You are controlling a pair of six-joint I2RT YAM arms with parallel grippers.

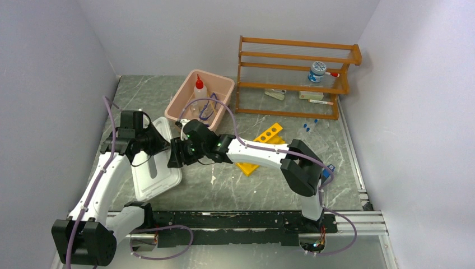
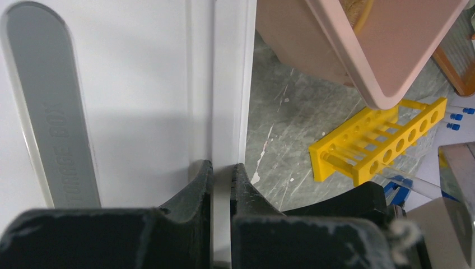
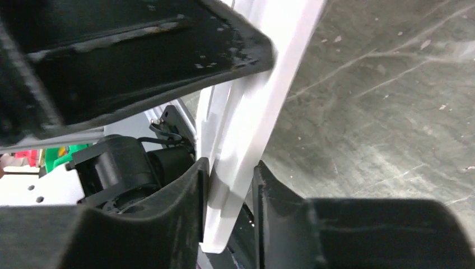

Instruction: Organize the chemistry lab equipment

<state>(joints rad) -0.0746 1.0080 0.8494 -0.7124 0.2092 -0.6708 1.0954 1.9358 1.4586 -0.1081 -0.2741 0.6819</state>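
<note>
The lid's (image 1: 158, 178) right edge sits between the fingers of the left end effector (image 2: 222, 168) and of the right end effector (image 3: 229, 168) just beside it. Beyond both stands the tub (image 1: 227, 84), with a squeeze bottle (image 1: 199, 91) in it. To their right, the holed rack (image 1: 270, 133) lies on the surface (image 1: 280, 190). Farther right and back lie the capped tubes (image 1: 306, 127), and the shelf rack (image 1: 241, 73) stands behind them.

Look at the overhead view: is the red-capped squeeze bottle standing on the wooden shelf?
No, the red-capped squeeze bottle stands upright inside the pink tub.
</note>
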